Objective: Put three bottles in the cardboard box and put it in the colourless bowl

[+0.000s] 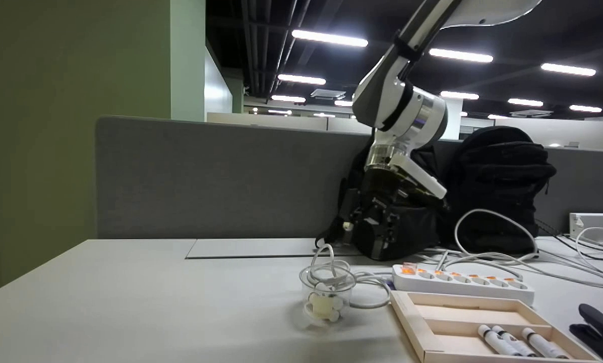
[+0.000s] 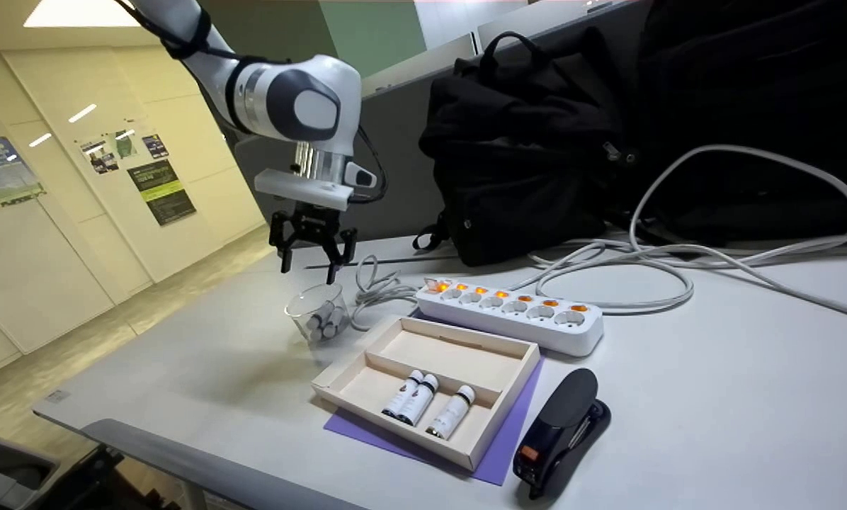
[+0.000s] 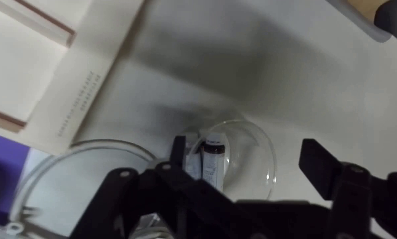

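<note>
the box (image 2: 459, 347) lies below and to one side of the claw (image 2: 309, 275), which hangs spread apart above the bowl (image 2: 300, 310), with three bottles (image 2: 418, 400) in the box and other bottles (image 3: 213, 167) under the claw, inside the bowl.

Both exterior views across table (image 1: 180, 302), wrist view downward, near bowl (image 3: 248, 159)
</note>
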